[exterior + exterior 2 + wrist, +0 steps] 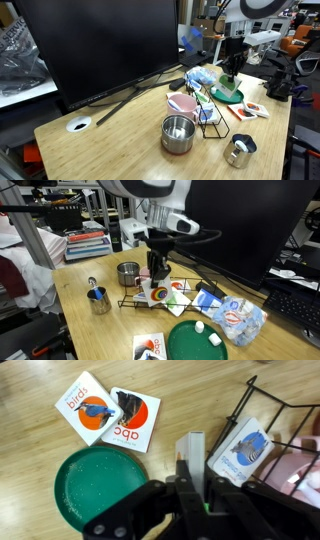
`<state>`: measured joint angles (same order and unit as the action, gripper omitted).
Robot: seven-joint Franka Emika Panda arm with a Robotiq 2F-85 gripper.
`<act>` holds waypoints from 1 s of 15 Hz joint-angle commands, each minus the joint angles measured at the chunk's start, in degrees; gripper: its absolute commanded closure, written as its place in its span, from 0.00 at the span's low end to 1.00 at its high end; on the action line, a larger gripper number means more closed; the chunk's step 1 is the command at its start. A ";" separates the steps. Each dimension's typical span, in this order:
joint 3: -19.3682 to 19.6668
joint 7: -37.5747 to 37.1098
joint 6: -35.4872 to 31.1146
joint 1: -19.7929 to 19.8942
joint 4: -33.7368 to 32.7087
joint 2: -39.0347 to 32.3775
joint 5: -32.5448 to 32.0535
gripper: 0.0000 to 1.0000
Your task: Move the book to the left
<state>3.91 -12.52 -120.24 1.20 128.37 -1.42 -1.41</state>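
Observation:
My gripper point(190, 495) is shut on the book point(190, 458), a thin book seen edge-on in the wrist view, with a white edge and a bit of green showing between the fingers. The book hangs upright above the table, between the round green bowl point(95, 485) and the black wire rack point(258, 410). In both exterior views the gripper point(232, 70) point(158, 275) hovers well above the rack area, next to the green bowl point(228, 96) point(197, 342).
Two white cards with red marks point(110, 415) lie beside the bowl. A zebra book point(243, 452) leans in the rack. A steel pot point(178, 133), a steel cup point(240, 150), a pink mug point(183, 102) and a large monitor point(100, 45) are nearby.

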 commanded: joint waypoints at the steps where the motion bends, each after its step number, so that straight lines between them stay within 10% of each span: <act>1: -2.74 -2.89 1.63 -1.46 3.30 8.85 -1.40 0.96; 7: -11.08 -3.21 9.90 -7.48 1.05 16.66 1.83 0.96; 15: -17.70 -9.99 8.85 -11.87 -3.36 7.11 4.29 0.96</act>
<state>-13.43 -20.94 -111.55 -10.84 127.95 10.46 1.85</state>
